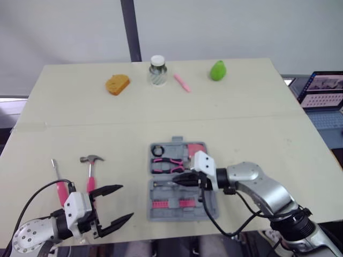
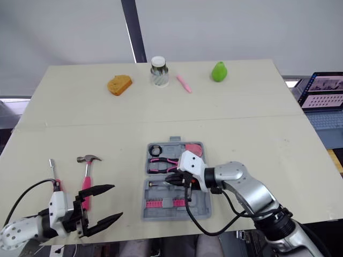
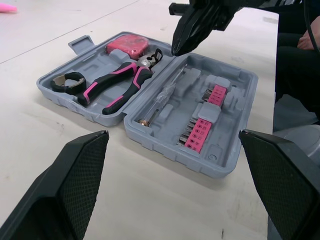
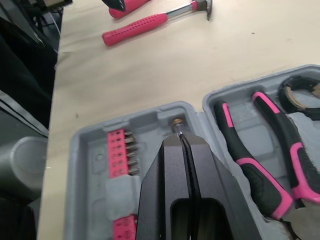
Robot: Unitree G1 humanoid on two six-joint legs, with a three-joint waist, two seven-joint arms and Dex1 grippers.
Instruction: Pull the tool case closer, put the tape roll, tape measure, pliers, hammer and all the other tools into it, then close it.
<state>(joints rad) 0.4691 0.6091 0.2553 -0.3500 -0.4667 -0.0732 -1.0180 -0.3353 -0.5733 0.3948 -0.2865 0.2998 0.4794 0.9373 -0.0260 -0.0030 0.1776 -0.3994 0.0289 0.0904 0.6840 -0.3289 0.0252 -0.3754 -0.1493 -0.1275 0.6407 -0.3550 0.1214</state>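
Left eye view: we saw the right gripper [image 1: 179,181] with fingers closed on nothing over the open case [image 1: 161,190], pliers [image 1: 167,164] inside. Left of the case lay the hammer [image 1: 91,170]; the left gripper [image 1: 127,201] hovered there, fingers spread.

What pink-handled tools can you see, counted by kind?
Pliers: 1
Hammer: 1
Screwdriver: 1
Total: 3
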